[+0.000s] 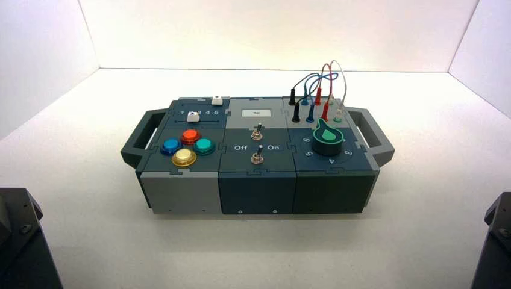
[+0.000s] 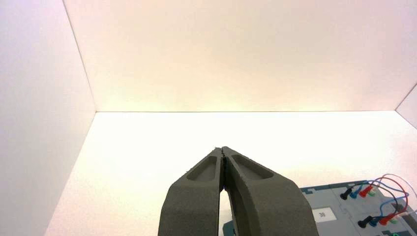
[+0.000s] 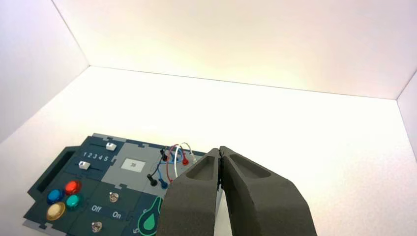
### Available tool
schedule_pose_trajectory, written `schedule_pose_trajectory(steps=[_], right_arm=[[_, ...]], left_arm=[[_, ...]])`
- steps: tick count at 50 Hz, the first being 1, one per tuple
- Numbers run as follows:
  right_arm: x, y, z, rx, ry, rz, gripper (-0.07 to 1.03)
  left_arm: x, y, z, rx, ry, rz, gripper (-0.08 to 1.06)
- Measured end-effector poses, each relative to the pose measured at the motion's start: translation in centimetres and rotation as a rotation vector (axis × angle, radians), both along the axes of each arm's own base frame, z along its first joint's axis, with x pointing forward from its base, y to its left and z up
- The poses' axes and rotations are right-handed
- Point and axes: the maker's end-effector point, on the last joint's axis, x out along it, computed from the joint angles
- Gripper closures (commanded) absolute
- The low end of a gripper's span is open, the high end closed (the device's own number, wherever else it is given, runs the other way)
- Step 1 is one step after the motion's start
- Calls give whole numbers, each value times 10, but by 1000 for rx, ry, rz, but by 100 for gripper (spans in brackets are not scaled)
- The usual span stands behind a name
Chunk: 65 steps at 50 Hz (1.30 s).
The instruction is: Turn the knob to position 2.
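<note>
The fingers (image 2: 251, 196) of the left gripper (image 2: 222, 148) are pressed together at their tips, with nothing between them; the fingers (image 3: 255, 191) of the right gripper (image 3: 220, 148) are likewise pressed together, holding nothing; both arms are parked, one at the left and one at the right of the near side of the worktop (image 1: 259, 253), each well apart from the box (image 1: 257, 192).

The knob (image 1: 327, 139), dark green with a mint-green top, sits on the right part of the box, toward the near edge; in the right wrist view it is partly hidden behind the fingers; white numerals curve around it; I cannot make out position 2 among them.

Beyond the knob, black, blue, red and white wires (image 1: 331, 71) arch between plugs at the far right; left of the knob stand two metal toggle switches (image 1: 257, 155), between the words Off and On; a small display (image 1: 257, 113) lies beyond them; farther left are red, blue, teal and yellow push buttons (image 1: 184, 158), with two white sliders (image 1: 193, 117) beyond, beside the row 1 2 3 4 5.
</note>
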Motion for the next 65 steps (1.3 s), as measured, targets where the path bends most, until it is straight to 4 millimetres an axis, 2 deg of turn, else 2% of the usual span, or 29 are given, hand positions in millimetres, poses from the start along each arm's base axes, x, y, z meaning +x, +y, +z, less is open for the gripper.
schedule_pose_trajectory(steps=[17, 23, 30, 38, 48, 65], right_arm=[[0, 1, 0, 3, 6, 4, 99], [3, 4, -7, 3, 42, 10, 99], [12, 15, -30, -27, 184, 50, 99], [17, 41, -60, -85, 422, 149, 99], [24, 55, -69, -117, 600, 176, 99], [30, 70, -75, -129, 781, 198, 99]], left_arm=[[0, 0, 0, -1, 0, 0, 101], [0, 0, 0, 0, 2, 0, 101], [3, -1, -5, -1, 26, -1, 101], [8, -2, -12, 1, 65, -1, 101], [11, -2, -17, 2, 86, -1, 101], [12, -2, -19, 3, 95, 0, 101]])
